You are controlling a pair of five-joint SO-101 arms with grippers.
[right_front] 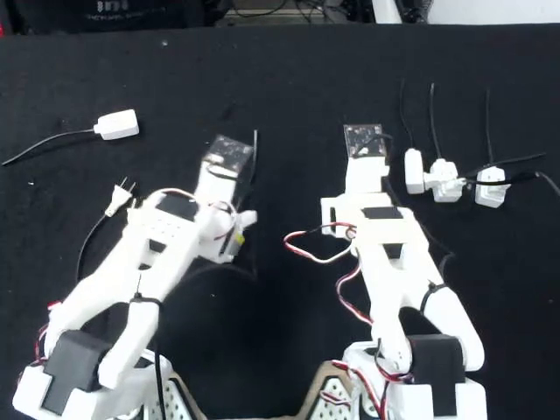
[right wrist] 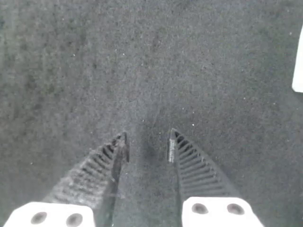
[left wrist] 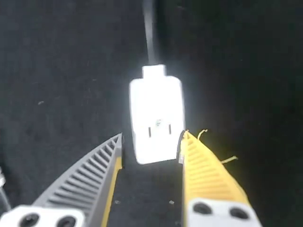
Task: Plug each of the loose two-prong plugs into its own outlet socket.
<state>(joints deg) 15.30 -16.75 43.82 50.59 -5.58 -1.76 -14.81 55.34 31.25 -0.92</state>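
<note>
A white outlet socket [left wrist: 156, 113] with two slots lies on the black cloth, its dark cord [left wrist: 149, 33] running away from it. My left gripper [left wrist: 151, 139] is open, and its fingers straddle the socket's near end, the yellow finger [left wrist: 203, 165] at its edge. In the high view the left gripper [right_front: 223, 236] is left of the middle. A loose two-prong plug [right_front: 118, 198] lies to its left, and another white socket [right_front: 117, 125] lies farther back on the left. My right gripper [right wrist: 147, 142] [right_front: 365, 138] is open over bare cloth with nothing between its fingers.
Three white plug-and-socket pieces [right_front: 446, 181] with dark cords sit in a row to the right of the right gripper. One white edge [right wrist: 298, 71] shows in the right wrist view. Black cloth [right_front: 289, 79] covers the table.
</note>
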